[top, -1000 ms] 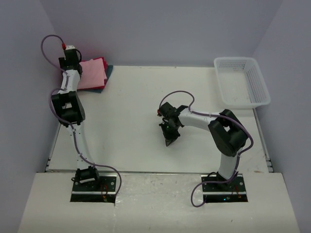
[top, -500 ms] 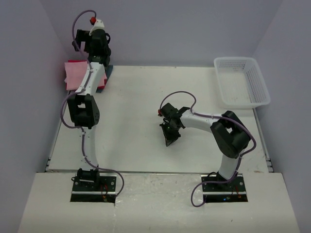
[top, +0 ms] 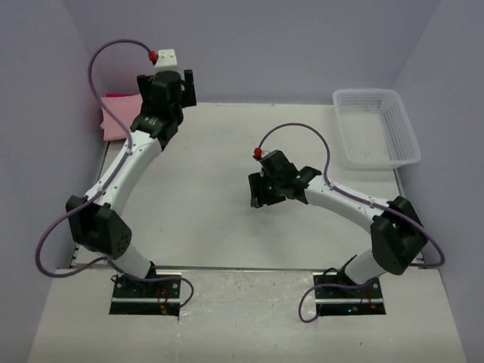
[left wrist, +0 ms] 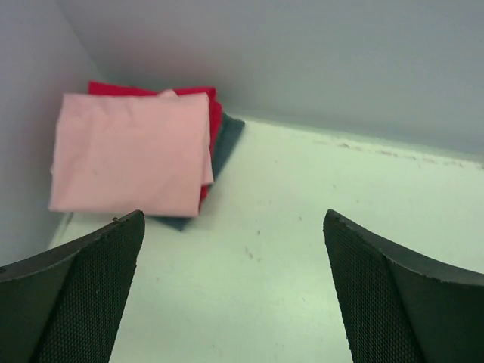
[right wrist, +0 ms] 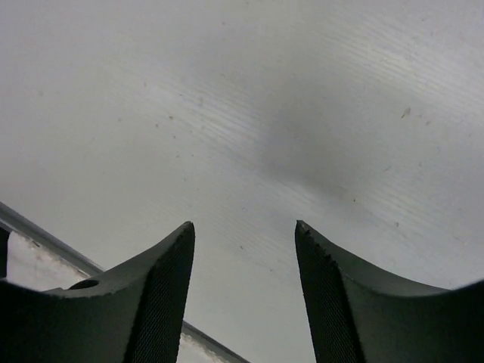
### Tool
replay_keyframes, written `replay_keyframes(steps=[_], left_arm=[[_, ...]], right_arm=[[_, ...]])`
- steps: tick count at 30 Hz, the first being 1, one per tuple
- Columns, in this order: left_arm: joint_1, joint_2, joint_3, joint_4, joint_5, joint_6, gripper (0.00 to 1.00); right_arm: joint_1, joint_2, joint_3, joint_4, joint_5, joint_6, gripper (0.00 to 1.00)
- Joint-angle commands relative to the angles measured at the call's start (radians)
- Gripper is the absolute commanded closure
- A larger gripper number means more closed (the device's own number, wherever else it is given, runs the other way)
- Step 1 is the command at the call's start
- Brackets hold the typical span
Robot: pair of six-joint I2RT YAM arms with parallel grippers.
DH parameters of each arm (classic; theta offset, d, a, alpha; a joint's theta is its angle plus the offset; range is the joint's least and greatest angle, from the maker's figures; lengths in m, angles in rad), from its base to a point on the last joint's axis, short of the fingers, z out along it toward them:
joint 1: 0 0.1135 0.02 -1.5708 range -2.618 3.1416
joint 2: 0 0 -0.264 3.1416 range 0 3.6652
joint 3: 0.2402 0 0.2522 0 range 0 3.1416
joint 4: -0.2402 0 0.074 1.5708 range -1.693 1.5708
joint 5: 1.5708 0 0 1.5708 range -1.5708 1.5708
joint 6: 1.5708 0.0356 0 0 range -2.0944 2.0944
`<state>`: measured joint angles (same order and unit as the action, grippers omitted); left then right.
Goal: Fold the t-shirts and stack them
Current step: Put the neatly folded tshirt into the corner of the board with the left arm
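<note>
Table (top: 204, 189) comes first, a white top filling most of the overhead view; on it the two arms take the most room, the left arm (top: 125, 162) stretched toward eleven o'clock and the right arm (top: 344, 198) bent in from five o'clock toward the middle; next in size, a white mesh basket (top: 376, 127) sits at the two o'clock corner, and no cloth shows in it from above.

Shirts lie in one pile at the ten o'clock corner; the pink shirt (left wrist: 128, 155) is on top, folded to a neat rectangle; the red shirt (left wrist: 151, 89) lies under it, showing only as a strip along the far and right edges; the teal shirt (left wrist: 225, 140) is at the bottom, poking out on the right and near sides.

Smallest, the left gripper (left wrist: 233, 219) hovers over the table, apart from the pile, its jaws spread wide and holding nothing; the right gripper (right wrist: 243, 227) hangs over bare table near the centre, jaws likewise parted and empty.

By my reading the work is all but finished; all three shirts in view are folded and stacked, and no loose shirt shows anywhere; what may be left is only squaring the pile, since the lower two layers stick out past the pink one, and drawing the arms back.
</note>
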<state>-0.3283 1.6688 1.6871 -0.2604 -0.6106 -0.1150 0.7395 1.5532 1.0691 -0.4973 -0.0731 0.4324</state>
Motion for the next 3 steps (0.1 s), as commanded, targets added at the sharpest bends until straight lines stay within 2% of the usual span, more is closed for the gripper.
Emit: replay_keyframes(steps=[1, 3], left_arm=[[-0.012, -0.151, -0.194, -0.027, 0.141, -0.247, 0.00], [-0.043, -0.205, -0.331, 0.001, 0.152, -0.253, 0.00]], right_arm=[[0.004, -0.091, -0.029, 0.104, 0.038, -0.026, 0.43], [0.004, -0.123, -0.024, 0.105, 0.103, -0.024, 0.42]])
